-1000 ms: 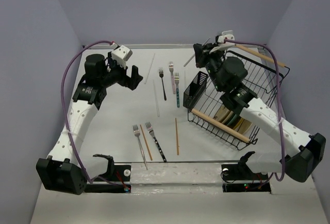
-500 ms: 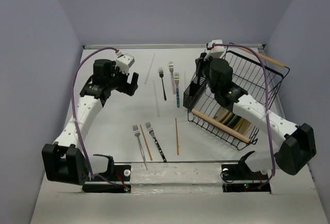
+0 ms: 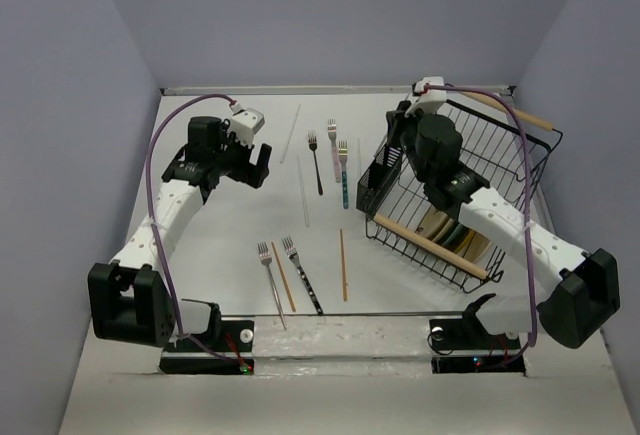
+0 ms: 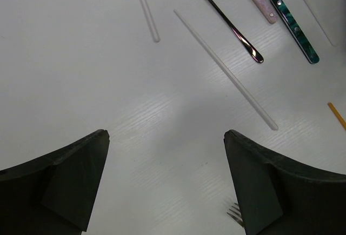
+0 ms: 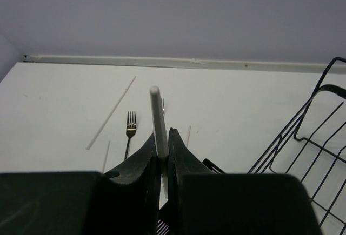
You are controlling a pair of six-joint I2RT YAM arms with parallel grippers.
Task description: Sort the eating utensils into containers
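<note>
Since a second ago the right gripper (image 3: 398,143) has come down from above the wire rack (image 3: 490,160) to the cutlery holder (image 3: 378,183), while the left gripper (image 3: 258,163), fingers spread and empty, has sunk lower over the table (image 3: 225,235). The right fingers pinch a white chopstick (image 5: 156,117) upright, and gripped well above its lower end it could tip, miss its slot and catch the holder's rim. Only the right wrist view shows that pinch; the left wrist view shows a second white chopstick (image 4: 224,70) lying ahead of the spread fingers.
</note>
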